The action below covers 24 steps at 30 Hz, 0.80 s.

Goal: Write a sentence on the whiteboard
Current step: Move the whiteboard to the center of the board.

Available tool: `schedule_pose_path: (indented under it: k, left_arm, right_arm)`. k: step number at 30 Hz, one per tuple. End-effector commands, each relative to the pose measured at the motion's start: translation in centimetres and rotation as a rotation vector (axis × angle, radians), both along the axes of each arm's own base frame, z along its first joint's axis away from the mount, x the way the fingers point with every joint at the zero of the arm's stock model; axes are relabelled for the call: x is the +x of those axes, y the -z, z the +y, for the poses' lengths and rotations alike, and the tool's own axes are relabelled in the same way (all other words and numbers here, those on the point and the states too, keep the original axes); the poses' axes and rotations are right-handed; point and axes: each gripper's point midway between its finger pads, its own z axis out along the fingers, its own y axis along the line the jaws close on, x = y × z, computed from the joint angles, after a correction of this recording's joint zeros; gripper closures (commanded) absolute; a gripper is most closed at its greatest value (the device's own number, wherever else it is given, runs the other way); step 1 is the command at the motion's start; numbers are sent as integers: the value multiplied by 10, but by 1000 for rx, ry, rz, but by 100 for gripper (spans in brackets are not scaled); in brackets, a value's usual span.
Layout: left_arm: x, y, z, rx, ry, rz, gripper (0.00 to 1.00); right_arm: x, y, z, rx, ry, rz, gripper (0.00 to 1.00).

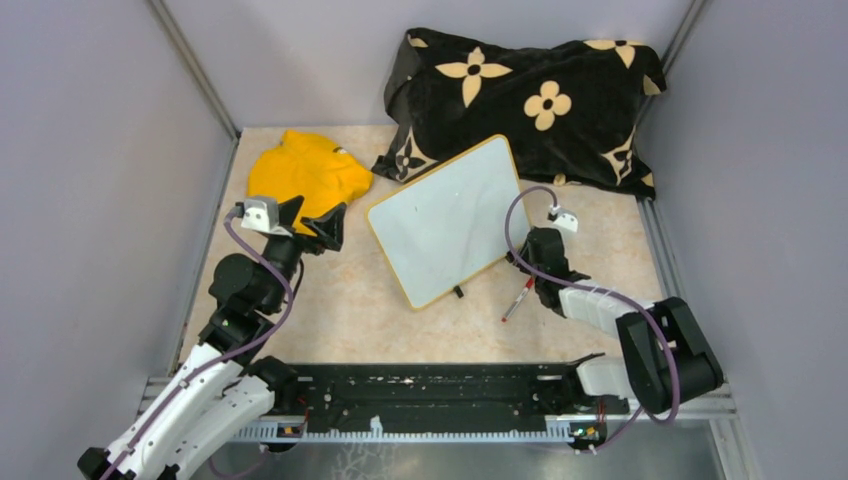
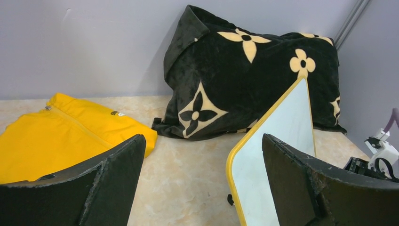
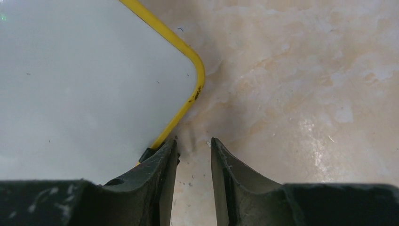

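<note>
Top external view:
- Whiteboard (image 1: pixel 445 220), centre of frame, lying turned at an angle on the marbled table (image 1: pixel 350 310). Yellow rim, face plain white.
- Yellow cloth (image 1: pixel 305 170), upper left, crumpled.
- Black cushion (image 1: pixel 530 100) with cream flower print, upper right, against the back wall. The board's far corner reaches its front edge.
- Red marker (image 1: pixel 518 298), lower right of centre, lying on the table just off the board's near right edge. It shows in this view alone.
- Left gripper (image 1: pixel 310 215), left of centre, between cloth and board, jaws spread wide and holding nothing.
- Right gripper (image 1: pixel 530 262), right of centre, by the board's right corner, just above the marker. Its jaw gap cannot be read from here.

Left wrist view:
- Both fingers of the left gripper (image 2: pixel 203 139) at the lower corners of the frame, far apart.
- Between them the board's yellow rim and white face (image 2: pixel 282 122). Cloth (image 2: pixel 61 136) at left, cushion (image 2: pixel 249 70) at upper centre.

Right wrist view:
- Right gripper (image 3: pixel 194 141) at bottom centre, its fingers a narrow slot apart, with bare table (image 3: pixel 306 94) showing between them.
- Rounded board corner (image 3: pixel 70 70) in the upper left.
- A black clip foot (image 3: pixel 147 153) on the rim sits right against the left-hand finger.
</note>
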Motion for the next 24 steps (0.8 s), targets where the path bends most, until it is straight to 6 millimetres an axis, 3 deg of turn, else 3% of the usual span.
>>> schedule_pose_path:
  k: [1, 14, 24]
  left_arm:
    - [0, -2, -1, -6, -1, -14, 1]
    - [-2, -4, 0, -14, -3, -17, 1]
    - [-1, -3, -1, -10, -1, -12, 1]
  right_arm:
    - [27, -18, 4, 24, 24, -54, 68]
    - [22, 6, 21, 79, -57, 6, 72]
    - [11, 11, 41, 115, -139, 11, 74]
